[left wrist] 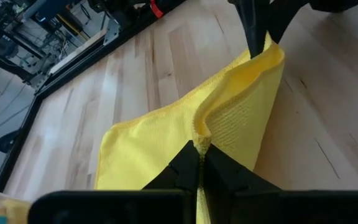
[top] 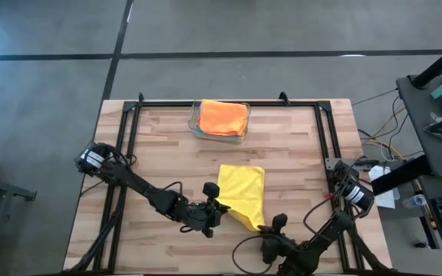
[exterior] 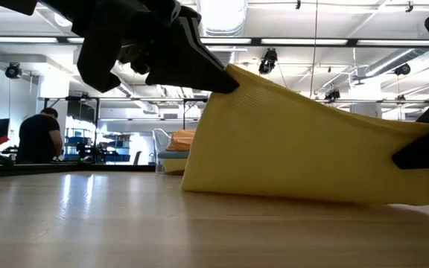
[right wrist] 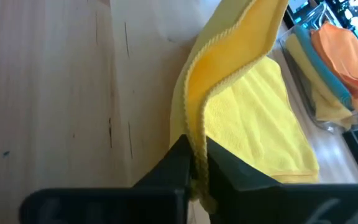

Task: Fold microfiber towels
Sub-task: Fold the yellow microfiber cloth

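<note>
Yellow towel (top: 242, 193): near edge pinched in both my closed grippers, left (top: 219, 205) and right (top: 271, 227), each on a corner, cloth trailing ahead toward the bin (top: 198, 127), fold axis running gripper to gripper.

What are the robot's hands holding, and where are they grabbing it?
Both hold the yellow towel by its near edge: left hand at one corner, right hand at the other.

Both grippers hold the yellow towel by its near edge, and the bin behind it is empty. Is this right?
Not quite. The bin is not empty: the high view shows folded towels in it, an orange towel on top. Both the left gripper and right gripper do pinch the yellow towel.
</note>
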### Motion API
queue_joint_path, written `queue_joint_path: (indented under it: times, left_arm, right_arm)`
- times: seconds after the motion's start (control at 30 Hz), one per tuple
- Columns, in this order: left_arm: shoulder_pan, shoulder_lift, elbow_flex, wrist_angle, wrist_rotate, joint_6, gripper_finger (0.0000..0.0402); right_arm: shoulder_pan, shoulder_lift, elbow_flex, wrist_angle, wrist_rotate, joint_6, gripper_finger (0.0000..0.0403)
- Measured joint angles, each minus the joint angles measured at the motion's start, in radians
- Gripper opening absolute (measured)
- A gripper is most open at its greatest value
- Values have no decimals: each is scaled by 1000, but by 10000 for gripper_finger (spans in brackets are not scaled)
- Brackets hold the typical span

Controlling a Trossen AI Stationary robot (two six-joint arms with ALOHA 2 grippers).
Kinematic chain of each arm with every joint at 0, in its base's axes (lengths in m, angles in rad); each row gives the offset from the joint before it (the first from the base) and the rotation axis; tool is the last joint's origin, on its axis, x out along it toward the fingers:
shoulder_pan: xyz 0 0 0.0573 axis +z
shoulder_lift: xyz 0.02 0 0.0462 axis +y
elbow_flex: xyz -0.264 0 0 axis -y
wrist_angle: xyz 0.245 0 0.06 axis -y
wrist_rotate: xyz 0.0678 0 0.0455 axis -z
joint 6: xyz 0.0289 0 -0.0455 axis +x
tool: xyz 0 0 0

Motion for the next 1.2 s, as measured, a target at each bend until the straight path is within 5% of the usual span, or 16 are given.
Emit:
queue_joint_path:
  times: [0.67, 1.03, 1.2]
  left_arm:
    - [-102, -4, 4, -128, 14, -187, 0]
    - [-127, -18, 10, -132, 209, -298, 0]
    - [-135, -37, 14, -134, 291, -306, 0]
  right_arm:
    - [-9, -142, -1, 0, -98, 9, 8]
    - [-64, -181, -2, 141, -377, -117, 8]
    - [-66, -177, -2, 193, -394, -183, 8]
